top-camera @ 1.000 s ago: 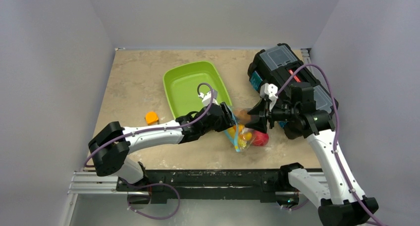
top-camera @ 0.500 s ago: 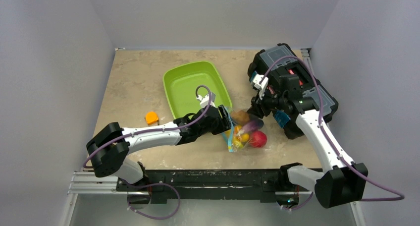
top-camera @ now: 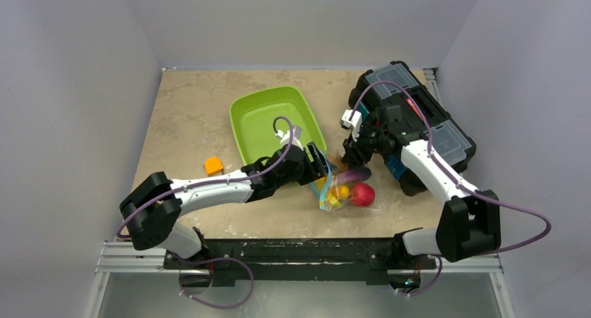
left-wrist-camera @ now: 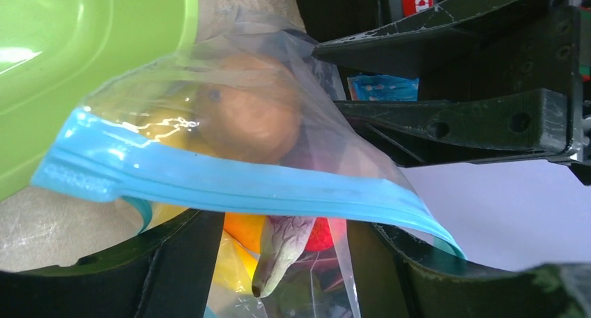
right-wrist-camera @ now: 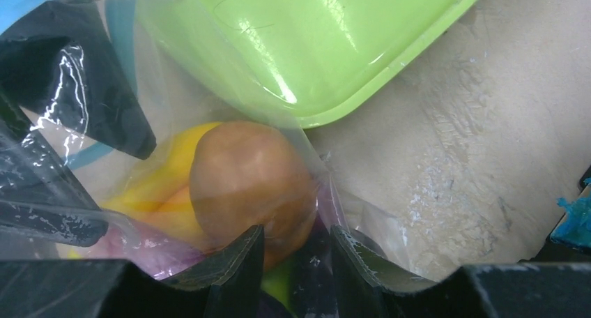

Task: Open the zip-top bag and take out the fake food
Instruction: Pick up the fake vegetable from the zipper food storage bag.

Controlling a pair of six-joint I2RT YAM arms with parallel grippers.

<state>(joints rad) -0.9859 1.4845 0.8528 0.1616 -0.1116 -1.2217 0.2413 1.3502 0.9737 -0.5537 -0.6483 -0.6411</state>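
Tan table [top-camera: 188, 123]: zip-top bag [left-wrist-camera: 230, 189] mouth leftward; left fingers [left-wrist-camera: 174, 276] wide, right fingers [right-wrist-camera: 223, 290] pinch bag.

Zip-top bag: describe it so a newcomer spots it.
Find the lime-green tray mid-table. Just off its near right corner lies the zip-top bag. Unlike its neighbours it is soft clear film, with a blue zip strip and coloured fake food inside.

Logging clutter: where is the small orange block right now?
Top view: the small orange block sits on the table's left side, left of the green tray and just beyond the left arm.
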